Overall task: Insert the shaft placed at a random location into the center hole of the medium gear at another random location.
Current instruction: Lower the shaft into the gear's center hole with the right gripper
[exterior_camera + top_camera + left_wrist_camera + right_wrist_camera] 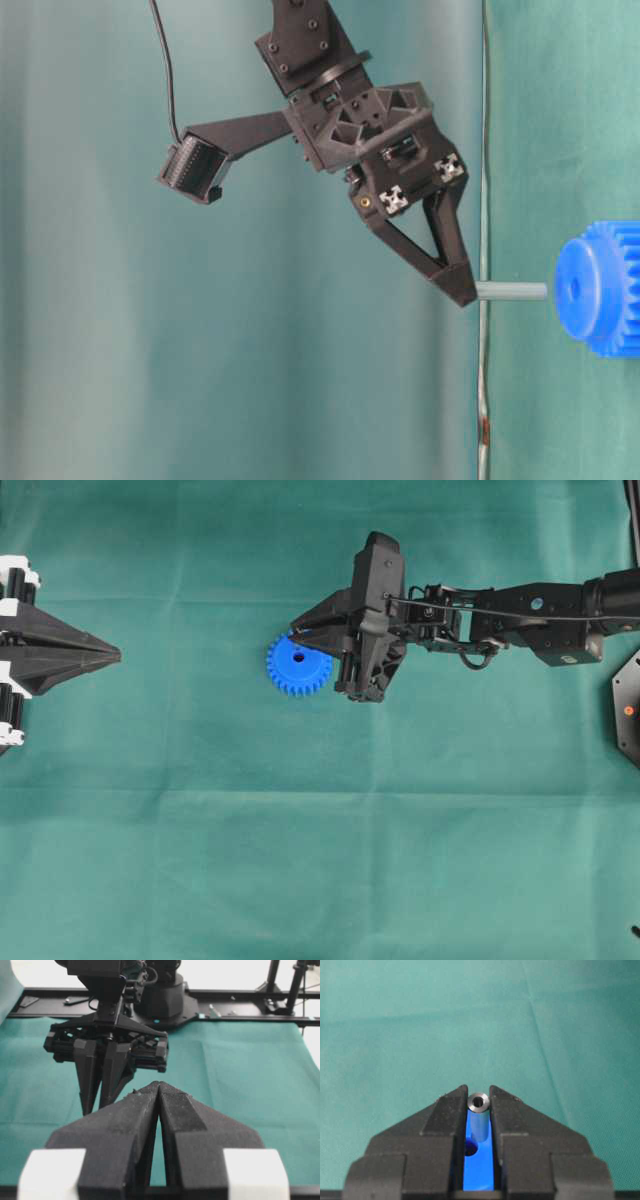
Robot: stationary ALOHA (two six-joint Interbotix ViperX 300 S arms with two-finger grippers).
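- Right tool (479, 1096) clamped on shaft (479, 1115) — above gear (298, 665), frame centre.
- Left tool (159, 1091) shut, empty.
- Risk: pin tip off the hole (470, 1149) — jams on hub.

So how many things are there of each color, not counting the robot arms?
Blue: 1, the medium gear
Silvery-grey: 1, the shaft
Green: 1, the cloth
Total: 3

Matte black arms, wedge-shaped hand (462, 285) fingers, white finger mounts (18, 580).
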